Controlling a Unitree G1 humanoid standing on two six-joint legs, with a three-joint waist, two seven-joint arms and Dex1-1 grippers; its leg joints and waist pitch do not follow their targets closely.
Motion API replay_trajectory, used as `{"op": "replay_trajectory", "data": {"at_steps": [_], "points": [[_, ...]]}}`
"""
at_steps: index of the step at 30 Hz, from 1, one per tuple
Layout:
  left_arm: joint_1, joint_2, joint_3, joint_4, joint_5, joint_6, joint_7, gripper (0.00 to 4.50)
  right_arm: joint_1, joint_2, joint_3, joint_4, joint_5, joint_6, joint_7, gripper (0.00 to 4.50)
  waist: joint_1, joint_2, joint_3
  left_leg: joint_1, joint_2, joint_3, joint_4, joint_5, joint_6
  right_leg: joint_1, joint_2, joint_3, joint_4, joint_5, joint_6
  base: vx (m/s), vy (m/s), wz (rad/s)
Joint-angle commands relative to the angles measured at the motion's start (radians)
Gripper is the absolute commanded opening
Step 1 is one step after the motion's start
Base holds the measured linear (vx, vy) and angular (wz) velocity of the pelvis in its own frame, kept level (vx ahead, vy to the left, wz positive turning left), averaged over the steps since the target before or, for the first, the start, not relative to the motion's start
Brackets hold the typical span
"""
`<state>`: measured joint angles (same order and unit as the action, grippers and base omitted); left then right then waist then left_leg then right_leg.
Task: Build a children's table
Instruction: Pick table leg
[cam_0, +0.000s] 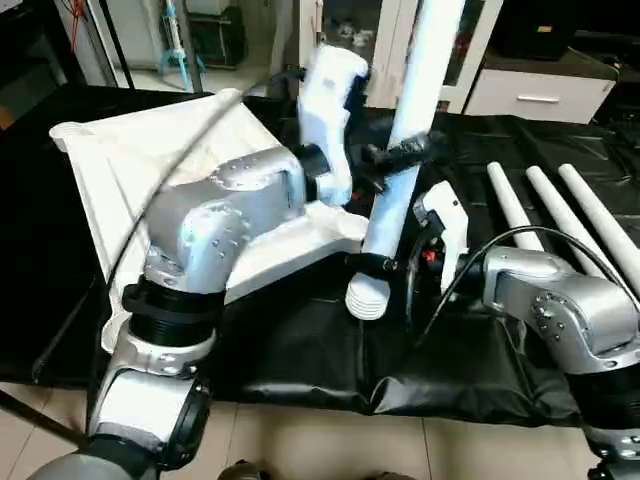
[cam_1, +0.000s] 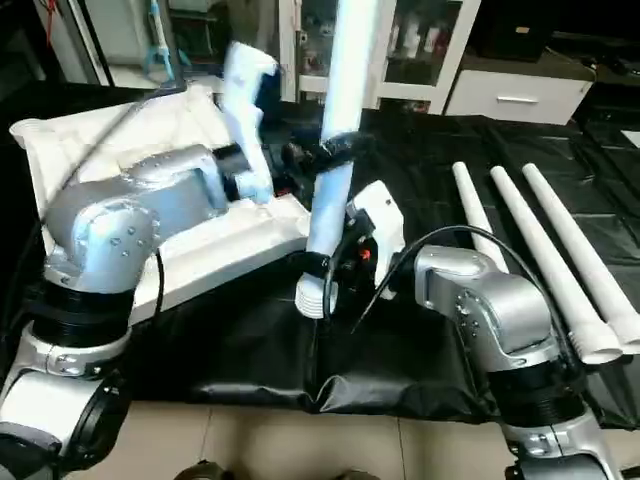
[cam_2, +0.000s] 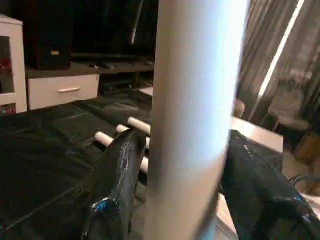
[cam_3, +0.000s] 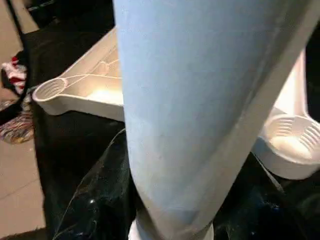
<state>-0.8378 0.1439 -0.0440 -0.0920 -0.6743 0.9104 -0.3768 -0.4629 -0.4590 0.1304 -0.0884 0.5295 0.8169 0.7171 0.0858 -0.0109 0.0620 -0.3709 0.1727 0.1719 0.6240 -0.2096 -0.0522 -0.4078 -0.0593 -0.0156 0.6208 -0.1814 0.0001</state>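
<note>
Now both claws hold one leg (cam_0: 405, 150) upright: left claw (cam_0: 400, 155) mid-shaft, right claw (cam_0: 385, 265) low. Leg's ribbed end hangs just beside tabletop (cam_0: 130, 150) corner socket. Risk: leg tilts, misses socket w/ uneven grip, tabletop slides on worktop (cam_0: 480, 360).

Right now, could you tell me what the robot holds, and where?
One white leg, upright: the left tool grips mid-shaft, the right tool near its threaded bottom end.
</note>
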Motion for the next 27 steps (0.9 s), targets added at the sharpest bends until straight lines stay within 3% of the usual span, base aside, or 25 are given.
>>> {"op": "replay_trajectory", "data": {"at_steps": [1,8,10,12,14,16,17,18,19,22,23,25,27], "points": [[0.018,0.008,0.028,-0.026,-0.027,0.028,0.005,2.92,0.005,0.006,-0.053,0.010,-0.008,-0.016,-0.030,1.84,-0.005,-0.014,-0.076,0.009,0.037,-0.005,-0.064,-0.023,0.014,0.060,-0.059,0.031,-0.056,-0.084,-0.235,0.000,0.000,0.00],[0.051,0.013,0.046,-0.057,-0.002,0.017,0.031,3.44,0.015,0.010,-0.090,0.010,-0.007,-0.001,-0.078,1.84,-0.003,-0.014,-0.075,0.008,0.036,-0.006,-0.065,-0.026,0.016,0.059,-0.058,0.031,-0.059,-0.100,-0.220,0.000,0.000,0.00],[0.089,0.058,0.063,-0.080,0.044,-0.016,0.048,3.44,0.014,0.030,-0.131,0.019,0.005,0.051,-0.140,1.84,-0.005,-0.002,-0.074,0.008,0.036,-0.008,-0.066,-0.027,0.011,0.057,-0.057,0.031,-0.060,-0.105,-0.215,0.000,0.000,0.00],[0.131,0.096,0.090,-0.098,0.082,-0.050,0.067,3.44,0.018,0.034,-0.147,0.007,-0.008,0.057,-0.179,1.84,-0.010,-0.003,-0.073,0.006,0.034,-0.009,-0.069,-0.047,-0.003,0.060,-0.054,0.029,-0.062,-0.123,-0.201,0.000,0.000,0.00],[0.192,0.125,0.125,-0.103,0.148,-0.098,0.125,3.44,0.022,0.055,-0.181,0.001,-0.065,-0.007,-0.266,1.84,-0.016,0.002,-0.074,0.009,0.033,-0.010,-0.070,-0.064,-0.028,0.057,-0.053,0.029,-0.064,-0.148,-0.181,0.000,0.000,0.00],[0.282,0.143,0.147,-0.105,0.251,-0.160,0.217,3.44,0.019,0.072,-0.170,0.018,-0.221,-0.229,-0.390,1.84,-0.021,0.002,-0.073,0.003,0.038,-0.013,-0.072,-0.069,-0.043,0.054,-0.057,0.027,-0.066,-0.160,-0.170,0.000,0.000,0.00],[0.349,0.137,0.155,-0.110,0.323,-0.246,0.271,3.44,0.027,0.088,-0.169,0.015,-0.271,-0.340,-0.429,1.84,-0.029,-0.001,-0.073,0.004,0.033,-0.010,-0.071,-0.083,-0.058,0.053,-0.054,0.026,-0.068,-0.183,-0.152,0.000,0.000,0.00],[0.359,0.136,0.156,-0.111,0.332,-0.259,0.279,3.44,0.028,0.090,-0.169,0.014,-0.277,-0.354,-0.433,1.84,-0.034,0.001,-0.073,0.002,0.034,-0.011,-0.071,-0.096,-0.056,0.053,-0.056,0.028,-0.071,-0.199,-0.137,0.000,0.000,0.00],[0.420,0.137,0.119,-0.134,0.384,-0.286,0.311,3.44,0.038,0.105,-0.182,-0.009,-0.258,-0.289,-0.457,1.84,-0.036,-0.004,-0.073,0.005,0.033,-0.010,-0.071,-0.104,-0.053,0.052,-0.053,0.028,-0.072,-0.207,-0.132,0.000,0.000,0.00],[0.466,0.134,0.086,-0.150,0.416,-0.301,0.335,3.44,0.053,0.137,-0.210,-0.032,-0.222,-0.250,-0.475,1.84,-0.035,0.005,-0.074,0.012,0.036,-0.013,-0.076,-0.118,-0.033,0.044,-0.048,0.029,-0.067,-0.166,-0.134,0.000,0.000,0.00],[0.510,0.106,0.059,-0.147,0.459,-0.358,0.376,3.44,0.076,0.194,-0.251,-0.064,-0.172,-0.239,-0.497,1.84,-0.035,0.007,-0.072,0.013,0.036,-0.013,-0.077,-0.134,-0.031,0.041,-0.047,0.029,-0.070,-0.167,-0.143,0.000,0.000,0.00],[0.537,0.084,0.046,-0.132,0.492,-0.405,0.403,3.44,0.092,0.215,-0.248,-0.075,-0.173,-0.256,-0.508,1.84,-0.036,0.005,-0.069,0.009,0.041,-0.015,-0.084,-0.167,-0.031,0.044,-0.050,0.029,-0.074,-0.177,-0.143,0.000,0.000,0.00],[0.575,0.060,-0.006,-0.102,0.559,-0.462,0.436,3.44,0.124,0.248,-0.227,-0.098,-0.176,-0.282,-0.522,1.84,-0.035,0.004,-0.071,0.008,0.041,-0.016,-0.083,-0.152,-0.033,0.045,-0.051,0.030,-0.071,-0.155,-0.137,0.000,0.000,0.00]]}}
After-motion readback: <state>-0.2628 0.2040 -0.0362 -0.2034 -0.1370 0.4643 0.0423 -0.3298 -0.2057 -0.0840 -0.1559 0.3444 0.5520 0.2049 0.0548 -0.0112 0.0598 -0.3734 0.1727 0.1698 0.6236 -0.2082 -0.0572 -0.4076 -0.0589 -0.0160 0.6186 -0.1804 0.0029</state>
